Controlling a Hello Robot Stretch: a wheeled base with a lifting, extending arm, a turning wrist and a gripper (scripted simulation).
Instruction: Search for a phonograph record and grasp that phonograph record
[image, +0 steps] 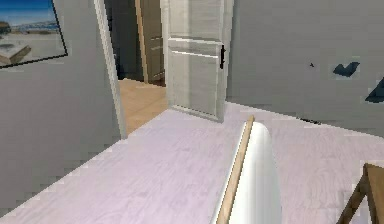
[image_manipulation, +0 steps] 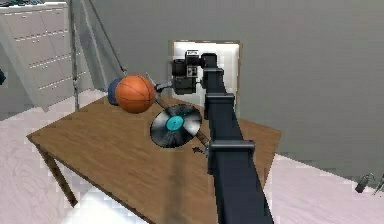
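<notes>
When one reads the arm side view from its left, a white dresser (image_manipulation: 38, 50) stands by the wall, then comes the wooden table (image_manipulation: 88, 136), and on it a basketball (image_manipulation: 134, 94). Just right of the ball lies the phonograph record (image_manipulation: 173, 125), a dark disc with a teal label, which seems a little tilted. Above the record in the picture is the gripper (image_manipulation: 172, 84), at the far end of the dark arm (image_manipulation: 228, 150) that rises on the right. How its fingers stand, and whether it holds anything, I cannot tell, because the ball and the record are right at it. I judge that the search is done and the step in hand is the grasp itself. To do it well, I would come slowly at the thin edge of the disc, since a flat disc gives little to hold, and keep the fingers away from the ball, which could roll and push the record aside
</notes>
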